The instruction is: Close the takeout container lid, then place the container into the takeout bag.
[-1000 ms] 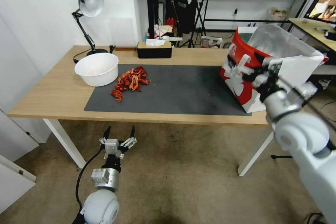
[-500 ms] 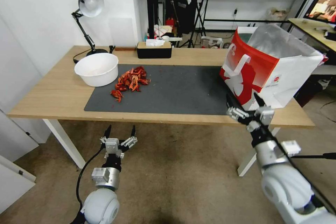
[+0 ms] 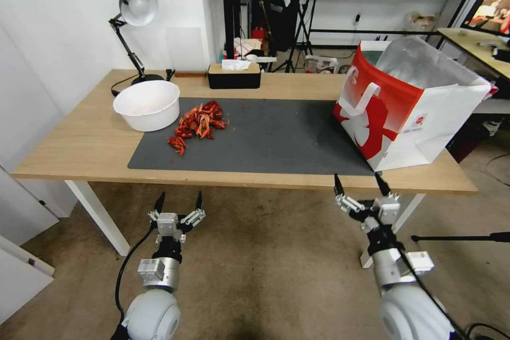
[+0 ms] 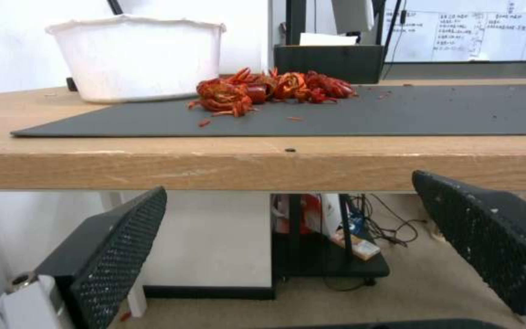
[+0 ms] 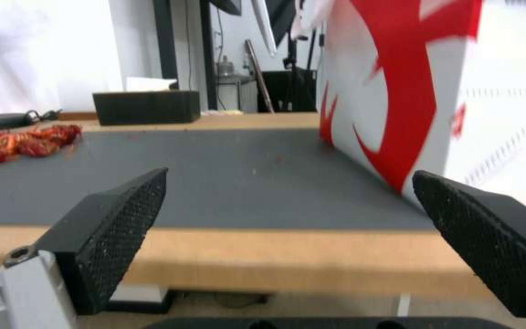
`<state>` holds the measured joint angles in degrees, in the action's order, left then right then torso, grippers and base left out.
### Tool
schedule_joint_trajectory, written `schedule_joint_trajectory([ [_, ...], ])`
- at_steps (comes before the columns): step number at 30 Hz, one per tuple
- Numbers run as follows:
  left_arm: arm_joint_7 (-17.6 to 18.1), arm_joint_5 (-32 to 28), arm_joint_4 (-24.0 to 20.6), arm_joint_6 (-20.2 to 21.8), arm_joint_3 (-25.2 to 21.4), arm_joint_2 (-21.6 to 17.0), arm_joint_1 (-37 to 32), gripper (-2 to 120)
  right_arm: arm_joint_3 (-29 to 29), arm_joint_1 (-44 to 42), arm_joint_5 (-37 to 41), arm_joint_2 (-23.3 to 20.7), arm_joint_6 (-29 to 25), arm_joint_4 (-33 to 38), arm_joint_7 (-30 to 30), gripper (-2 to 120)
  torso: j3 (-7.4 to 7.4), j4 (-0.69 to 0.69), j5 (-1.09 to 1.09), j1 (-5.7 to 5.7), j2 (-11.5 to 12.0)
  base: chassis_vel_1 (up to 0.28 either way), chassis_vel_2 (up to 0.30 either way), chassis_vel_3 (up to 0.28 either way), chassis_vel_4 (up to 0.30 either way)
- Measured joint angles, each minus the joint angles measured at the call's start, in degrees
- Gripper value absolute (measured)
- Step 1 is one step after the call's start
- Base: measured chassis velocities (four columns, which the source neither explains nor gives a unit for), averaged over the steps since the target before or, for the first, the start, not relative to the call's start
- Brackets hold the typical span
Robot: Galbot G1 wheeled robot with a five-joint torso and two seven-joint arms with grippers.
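Observation:
The takeout bag (image 3: 414, 106), red and white with a silver lining, stands open at the table's right end; its red-patterned side (image 5: 397, 91) shows in the upper right of the right wrist view. The takeout container and its lid are out of view. My right gripper (image 3: 358, 183) hangs open and empty just below the table's front edge, in front of the bag, with nothing between its fingers (image 5: 290, 176). My left gripper (image 3: 179, 201) is open and empty below the table's front edge on the left, facing the edge (image 4: 290, 196).
A grey mat (image 3: 265, 138) covers the middle of the wooden table (image 3: 79, 154). A white bowl (image 3: 147, 104) and a pile of red crayfish (image 3: 199, 121) sit at its left. A black tissue box (image 3: 234, 75) and a desk lamp (image 3: 133, 10) stand at the back.
My right arm has dropped from in front of the bag's upper part to below the table's front edge, its gripper staying open. The left arm has barely moved.

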<state>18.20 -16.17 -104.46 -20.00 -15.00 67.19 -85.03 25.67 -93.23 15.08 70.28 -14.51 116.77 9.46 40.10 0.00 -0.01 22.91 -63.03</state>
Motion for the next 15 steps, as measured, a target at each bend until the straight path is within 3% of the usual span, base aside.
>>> schedule_joint_trajectory([
  [15, -2.81, -0.39, 2.18, -1.93, 0.26, -0.46, -0.61, 100, -0.61, -2.39, -1.63, 5.10, -5.65, -4.98, -2.00, 100, 0.00, 0.00, 0.01, 0.01, 0.00, 0.000, 0.000, 0.000, 0.000],
])
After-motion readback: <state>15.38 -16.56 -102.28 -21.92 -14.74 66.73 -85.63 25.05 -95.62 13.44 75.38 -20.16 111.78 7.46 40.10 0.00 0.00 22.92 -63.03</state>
